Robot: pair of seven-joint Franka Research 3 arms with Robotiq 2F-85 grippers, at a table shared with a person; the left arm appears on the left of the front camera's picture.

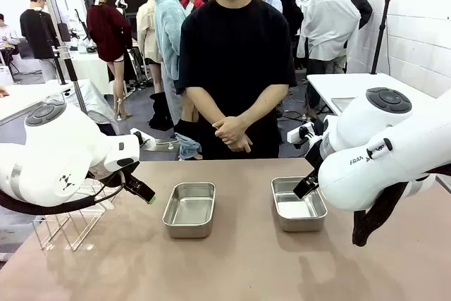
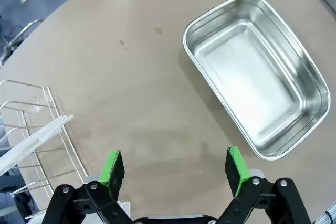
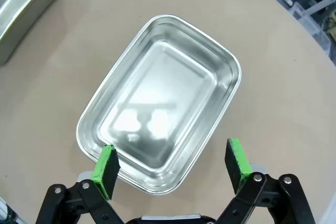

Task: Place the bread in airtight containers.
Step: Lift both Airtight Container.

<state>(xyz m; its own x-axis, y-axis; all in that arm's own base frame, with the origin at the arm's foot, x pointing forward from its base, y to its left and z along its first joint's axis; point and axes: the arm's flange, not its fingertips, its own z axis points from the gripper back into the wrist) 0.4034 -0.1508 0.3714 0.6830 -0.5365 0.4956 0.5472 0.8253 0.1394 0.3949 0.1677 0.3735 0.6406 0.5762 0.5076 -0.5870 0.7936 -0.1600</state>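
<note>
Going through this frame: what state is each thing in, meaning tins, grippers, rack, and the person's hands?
Left tin: empty, lid off, upright.
Right tin: empty, lid off, upright.
Left gripper: open, holding nothing, beside left tin.
Right gripper: open, holding nothing, above right tin.
Wire rack: standing upright.
Person's hands: clasped together.

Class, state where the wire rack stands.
Front view: the wire rack stands at the table's left edge, under the left arm, left of the left tin.
</note>
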